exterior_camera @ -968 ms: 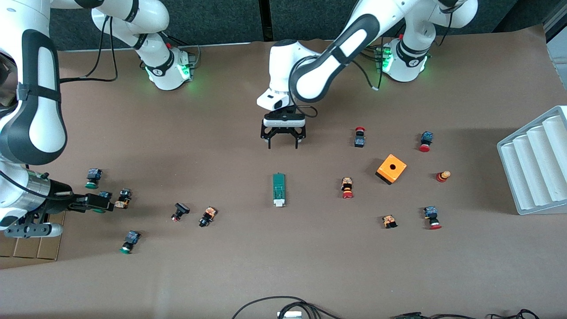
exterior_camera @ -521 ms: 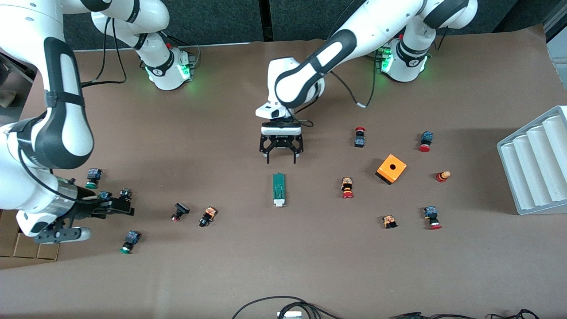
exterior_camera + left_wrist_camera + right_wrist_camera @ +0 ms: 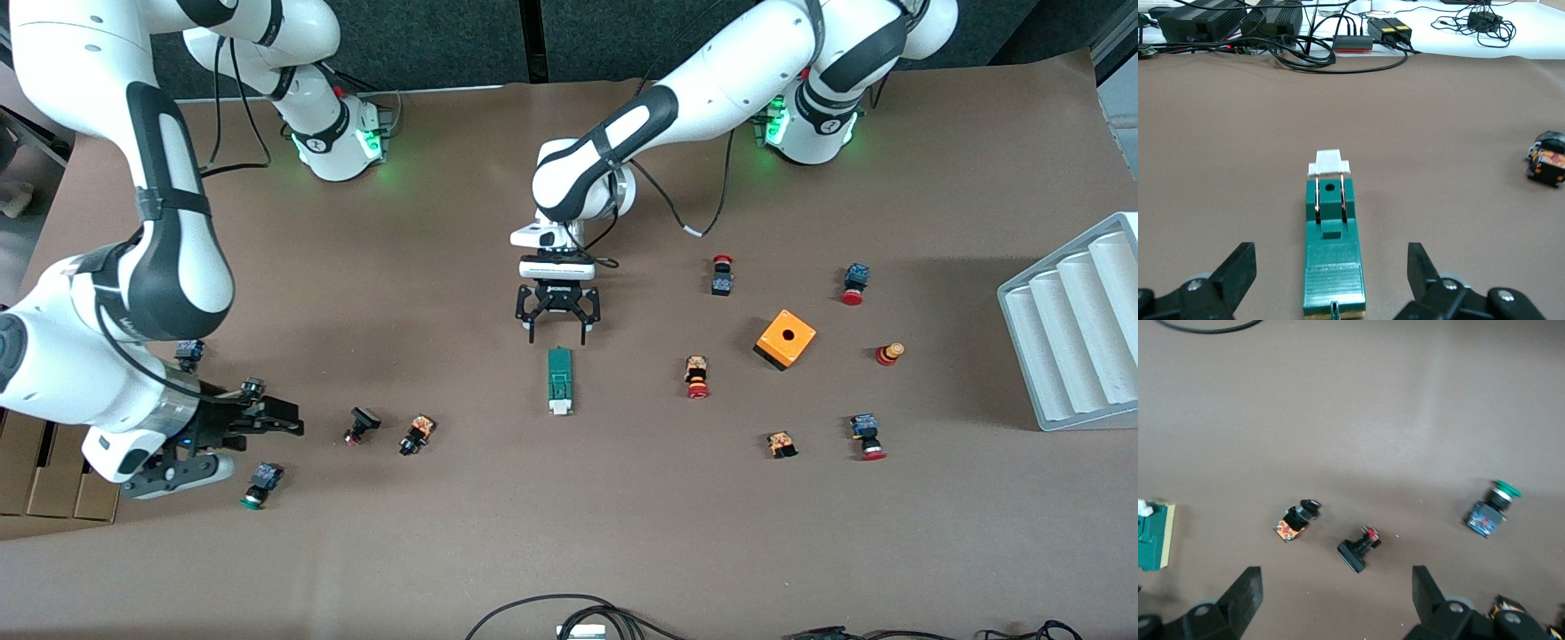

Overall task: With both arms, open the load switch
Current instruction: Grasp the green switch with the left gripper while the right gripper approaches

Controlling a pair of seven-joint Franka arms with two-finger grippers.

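The load switch (image 3: 559, 380), a narrow dark-green block with a white end piece, lies flat in the middle of the table. Its white end points toward the front camera. My left gripper (image 3: 557, 337) hangs open just above the switch's green end; in the left wrist view the switch (image 3: 1333, 253) lies between the spread fingers (image 3: 1238, 265), untouched. My right gripper (image 3: 283, 420) stands open and empty high over the table at the right arm's end, among push buttons. The right wrist view catches the switch (image 3: 1153, 537) at the picture's edge.
Push buttons lie scattered: a black one (image 3: 360, 424) and an orange-black one (image 3: 416, 434) sit between my right gripper and the switch. An orange cube (image 3: 786, 338) and a white ribbed tray (image 3: 1071, 329) stand toward the left arm's end. Cables (image 3: 569, 613) lie at the near edge.
My left gripper has come down toward the switch's green end. My right gripper has moved along the table toward the switch. Both stayed open.
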